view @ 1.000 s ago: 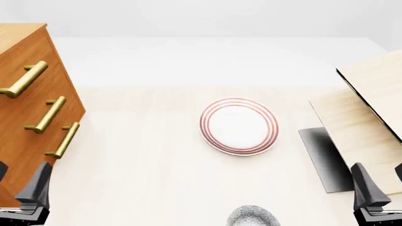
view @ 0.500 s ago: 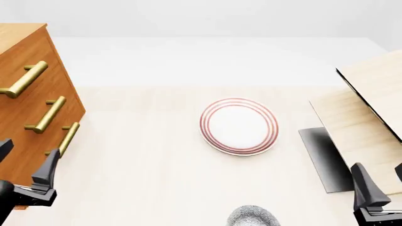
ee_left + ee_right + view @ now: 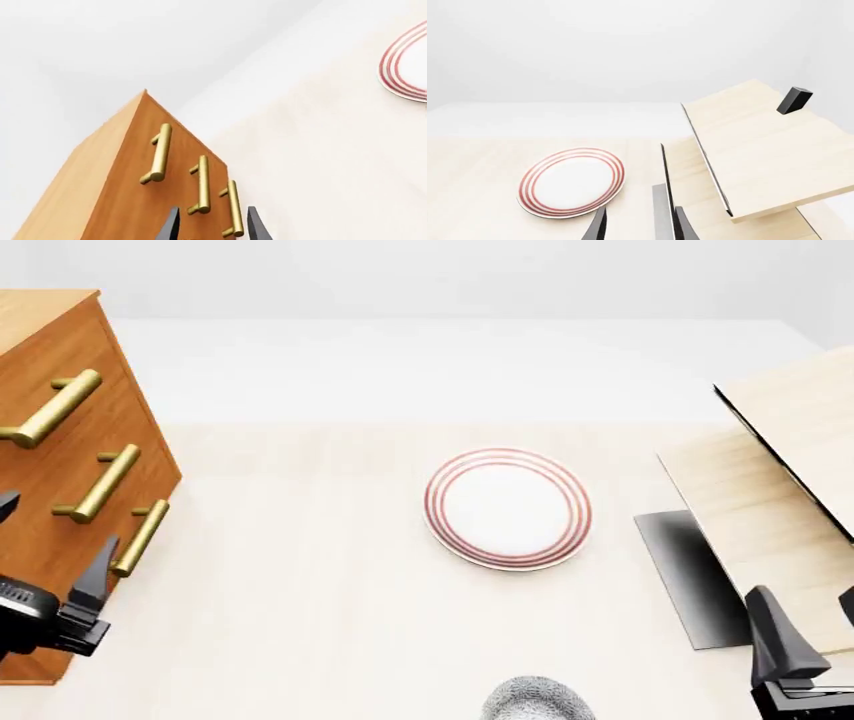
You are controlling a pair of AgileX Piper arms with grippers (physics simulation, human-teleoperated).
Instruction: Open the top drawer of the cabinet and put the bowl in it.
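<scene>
The orange-brown cabinet [image 3: 40,340] stands at the table's left, all three drawers shut. The top drawer [image 3: 104,352] has a brass bar handle [image 3: 54,408]; it also shows in the left wrist view [image 3: 159,152]. My left gripper [image 3: 51,540] is open and empty, close in front of the cabinet at the height of the lowest handle [image 3: 138,537]; in the left wrist view [image 3: 213,222] its jaws frame the lower two handles. The speckled bowl [image 3: 538,700] sits at the near table edge, partly cut off. My right gripper [image 3: 811,625] is open and empty at the near right.
A white plate with red rings [image 3: 507,507] lies mid-table; it also shows in the right wrist view [image 3: 572,181]. Pale wood boards [image 3: 787,470] with a dark base [image 3: 687,570] stand at the right. A black block [image 3: 794,99] sits on the upper board.
My left gripper has risen and moved forward to the cabinet's lower handles. The right gripper, bowl and plate have not moved.
</scene>
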